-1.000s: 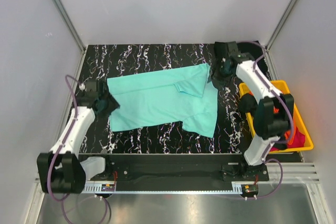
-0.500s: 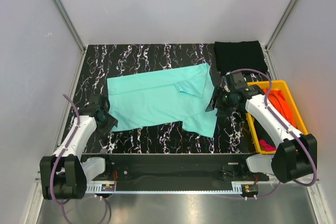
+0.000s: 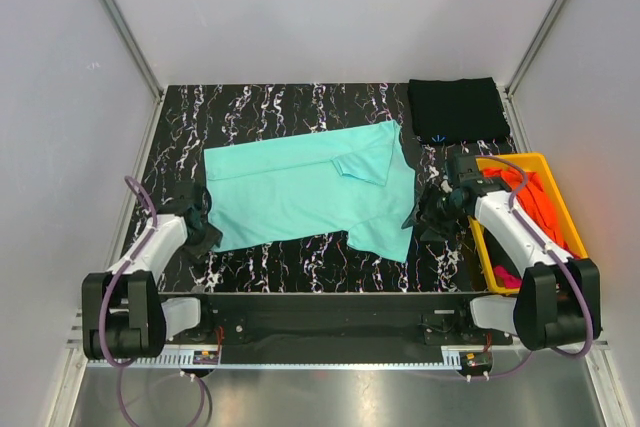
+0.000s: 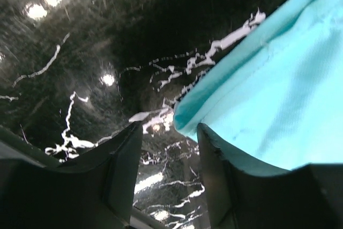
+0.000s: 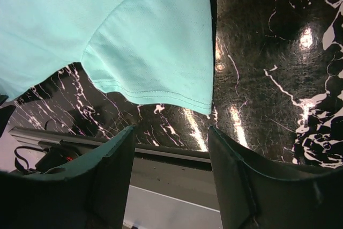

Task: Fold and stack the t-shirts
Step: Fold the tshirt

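Teal shirt (image 3: 310,192) was spread on table (image 3: 260,107). Left gripper (image 4: 167,130) was held parted at its corner, possibly touching; right gripper (image 5: 171,131) parted near sleeve.

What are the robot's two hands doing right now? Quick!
Left gripper: open, holding nothing; a corner of the teal t-shirt lies just ahead of it.
Right gripper: open, holding nothing, by the shirt's sleeve hem.
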You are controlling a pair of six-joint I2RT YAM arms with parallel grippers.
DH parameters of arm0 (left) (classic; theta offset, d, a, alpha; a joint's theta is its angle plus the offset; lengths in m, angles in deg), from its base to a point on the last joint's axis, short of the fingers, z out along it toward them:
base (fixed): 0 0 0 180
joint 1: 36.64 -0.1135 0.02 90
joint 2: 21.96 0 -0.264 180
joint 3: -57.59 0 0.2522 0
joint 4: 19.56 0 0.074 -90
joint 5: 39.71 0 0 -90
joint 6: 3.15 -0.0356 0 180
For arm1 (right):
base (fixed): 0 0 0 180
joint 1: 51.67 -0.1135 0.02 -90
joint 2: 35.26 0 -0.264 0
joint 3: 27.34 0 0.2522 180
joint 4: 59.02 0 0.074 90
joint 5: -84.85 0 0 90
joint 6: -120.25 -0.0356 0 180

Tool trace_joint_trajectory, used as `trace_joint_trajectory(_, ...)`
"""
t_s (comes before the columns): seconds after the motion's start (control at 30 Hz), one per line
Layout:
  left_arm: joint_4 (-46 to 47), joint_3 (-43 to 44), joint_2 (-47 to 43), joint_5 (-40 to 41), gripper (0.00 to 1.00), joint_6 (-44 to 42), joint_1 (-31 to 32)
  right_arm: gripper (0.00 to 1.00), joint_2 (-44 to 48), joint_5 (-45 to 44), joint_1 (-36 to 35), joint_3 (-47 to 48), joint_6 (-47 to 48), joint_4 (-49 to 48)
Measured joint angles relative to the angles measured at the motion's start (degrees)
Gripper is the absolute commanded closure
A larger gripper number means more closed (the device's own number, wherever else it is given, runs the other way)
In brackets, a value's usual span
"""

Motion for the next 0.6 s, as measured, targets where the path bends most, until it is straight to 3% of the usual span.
trace_joint_trajectory(0.07,1.2,0.0,1.0,0.3,0.60,-0.5,-0.4,0.36,-0.2,0.6,0.3,-0.8,0.0,-0.4)
trace_joint_trajectory(0.13,2.6,0.0,2.4,0.3,0.72,-0.9,-0.7,0.36,-0.8,0.8,0.6,-1.5,0.0,-0.8)
trace_joint_trajectory(0.23,3.6,0.3,3.5,0.1,0.81,-1.7,-0.9,0.35,-2.4,1.0,1.5,-1.8,-0.1,-1.0)
trace_joint_trajectory(0.6,5.5,-1.3,1.2,-1.1,0.96,-1.9,-1.0,0.48,-7.8,2.4,2.0,-6.4,-2.7,-4.5)
